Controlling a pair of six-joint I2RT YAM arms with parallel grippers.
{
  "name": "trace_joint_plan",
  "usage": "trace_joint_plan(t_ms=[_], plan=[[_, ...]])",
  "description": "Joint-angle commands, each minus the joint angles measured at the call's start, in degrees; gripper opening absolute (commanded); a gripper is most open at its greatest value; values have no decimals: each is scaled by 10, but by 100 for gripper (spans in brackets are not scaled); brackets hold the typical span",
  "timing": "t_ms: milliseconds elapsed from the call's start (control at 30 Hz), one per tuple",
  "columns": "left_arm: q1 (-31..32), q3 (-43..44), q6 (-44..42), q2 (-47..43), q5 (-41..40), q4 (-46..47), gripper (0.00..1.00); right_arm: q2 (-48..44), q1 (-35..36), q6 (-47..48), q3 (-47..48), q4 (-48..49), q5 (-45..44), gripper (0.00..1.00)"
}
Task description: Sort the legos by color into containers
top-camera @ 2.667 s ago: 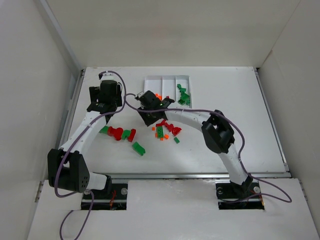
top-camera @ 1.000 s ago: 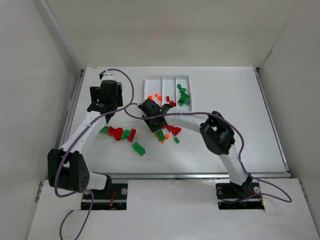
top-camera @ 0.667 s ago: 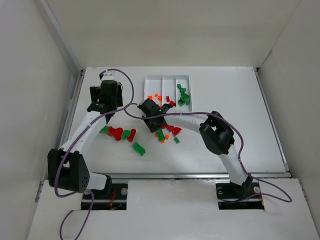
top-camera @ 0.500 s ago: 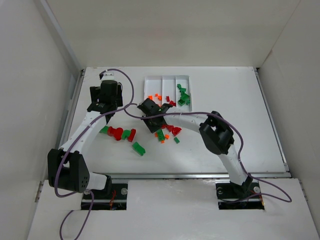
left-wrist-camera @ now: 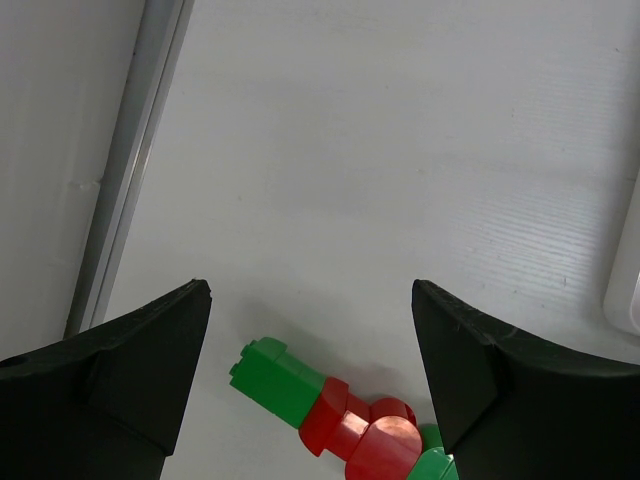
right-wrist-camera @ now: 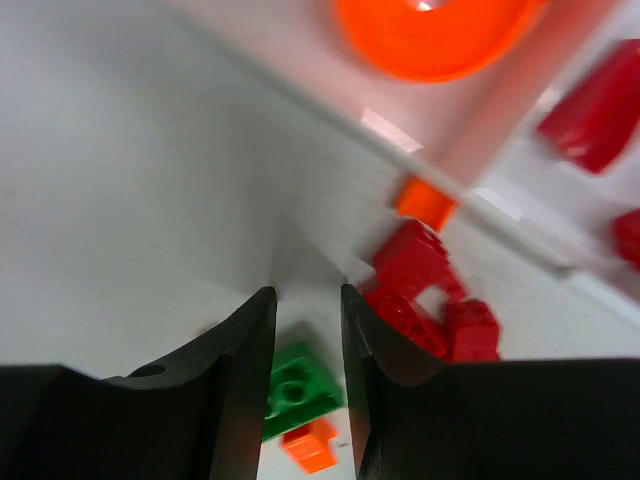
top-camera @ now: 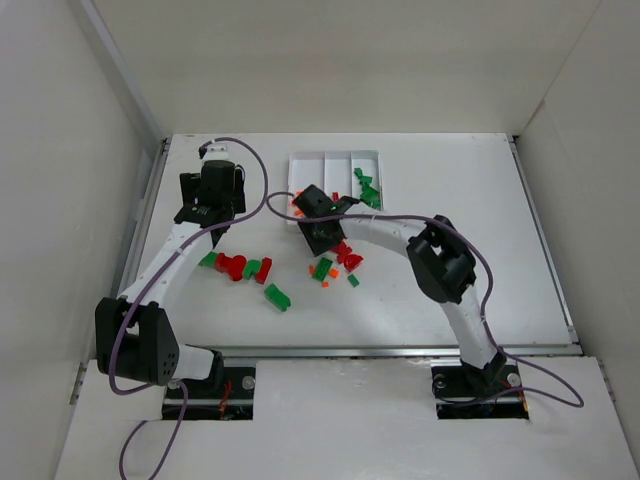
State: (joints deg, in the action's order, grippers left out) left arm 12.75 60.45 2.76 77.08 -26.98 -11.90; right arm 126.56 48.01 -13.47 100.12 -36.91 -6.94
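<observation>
While loose legos lie on the white table, the sorting is judged part done. The tray sits at the far middle. Its right compartment holds green pieces and its left a few orange ones, while the right arm partly hides the middle.

The left gripper hangs with jaws spread wide and empty over a green-and-red cluster. Whether those pieces are clipped together cannot be told. The right gripper, at the tray's near edge, shows a narrow gap between its fingers with nothing in it. Beneath it lie red bricks, a green brick and an orange scrap.

Such pieces are likely light, rigid and slick, so pinch low across flat opposite sides, not over the studs.
</observation>
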Motion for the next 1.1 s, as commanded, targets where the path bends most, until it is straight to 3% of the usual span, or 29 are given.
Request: trace_joint_plan(t_ms=[0,200,400,1067], plan=[[2,-9,-4,-17,1,14,79,-20,-34,-30,24,10,-15,38],[2,-9,-9,-17,-5,20,79,-1,-48,-65,74,-1,-27,48],[2,-9,-14,-17,-5,20,79,34,-53,-83,111,-29,-54,48],[2,-14,-14,-17,-5,20,79,72,-53,-84,88,10,-41,48]])
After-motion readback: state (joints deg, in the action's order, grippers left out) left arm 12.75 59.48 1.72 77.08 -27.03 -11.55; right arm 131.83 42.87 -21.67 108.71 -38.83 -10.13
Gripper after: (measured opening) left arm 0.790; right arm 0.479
